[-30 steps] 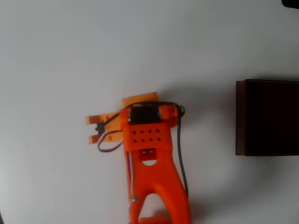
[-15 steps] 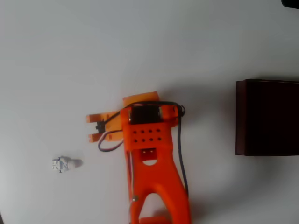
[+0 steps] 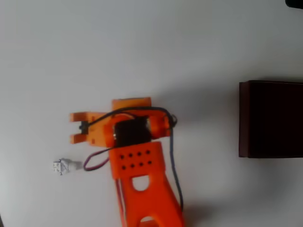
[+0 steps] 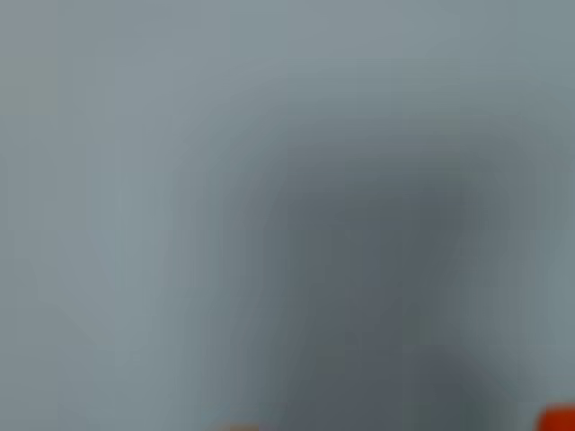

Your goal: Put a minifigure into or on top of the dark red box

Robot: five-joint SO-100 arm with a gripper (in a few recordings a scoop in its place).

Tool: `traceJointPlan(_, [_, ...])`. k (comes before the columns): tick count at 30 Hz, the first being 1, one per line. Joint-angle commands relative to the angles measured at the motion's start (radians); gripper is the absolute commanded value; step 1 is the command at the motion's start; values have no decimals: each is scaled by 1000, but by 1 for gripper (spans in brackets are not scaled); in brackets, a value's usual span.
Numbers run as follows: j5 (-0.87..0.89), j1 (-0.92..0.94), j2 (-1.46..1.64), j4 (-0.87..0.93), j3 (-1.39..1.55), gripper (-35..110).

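In the overhead view the tiny white minifigure lies on the white table at the lower left. My orange gripper points almost straight down, a little above and to the right of the figure, with its two fingers apart and nothing between them. The dark red box with its almost black inside stands at the right edge, far from both. The wrist view is a blurred grey surface with a dark shadow and an orange bit at the bottom right corner.
The white table lies bare around the arm. A dark object pokes in at the top right corner of the overhead view.
The minifigure appeared on the table at the lower left half a second ago. Since then my arm has swung left, bringing the gripper closer to the figure.
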Motion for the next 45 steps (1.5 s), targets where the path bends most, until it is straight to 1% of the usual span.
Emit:
traceJointPlan(1, [26, -92, 5, 253, -181, 20])
traceJointPlan(3, [84, -143, -34, 342, -233, 21])
traceJointPlan(4, [115, -176, -35, 351, -229, 22])
traceJointPlan(10, [339, -379, -11, 333, -138, 25])
traceJointPlan(14, [499, -528, 110, 184, 18, 25])
traceJointPlan(16, [592, -600, 147, 164, 64, 24])
traceJointPlan(19, [653, -663, 117, 155, 54, 24])
traceJointPlan(26, [716, -738, -18, 137, -44, 22])
traceJointPlan(34, [749, -773, -115, 91, -118, 24])
traceJointPlan(40, [742, -772, -190, 57, -167, 23])
traceJointPlan(45, [749, -770, -193, 2, -138, 22])
